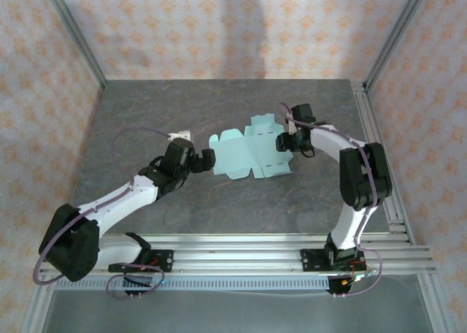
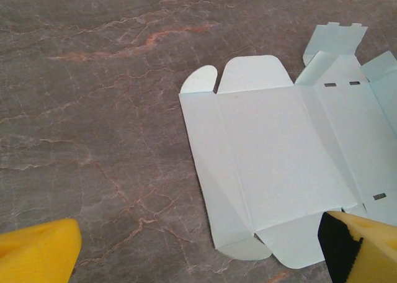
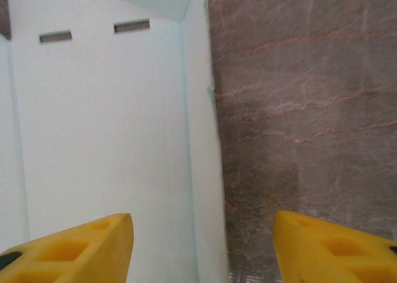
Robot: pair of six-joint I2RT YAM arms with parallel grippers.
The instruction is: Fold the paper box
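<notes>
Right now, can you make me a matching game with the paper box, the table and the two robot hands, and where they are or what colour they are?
Things:
1. paper box
2. table
3. left hand
4. right hand

Clues:
A. dark grey with thin veins
B. open, at the box's right edge
C. pale green, lying flat and unfolded
D. open, at the box's left end

Pairs: 1-C, 2-A, 3-D, 4-B
</notes>
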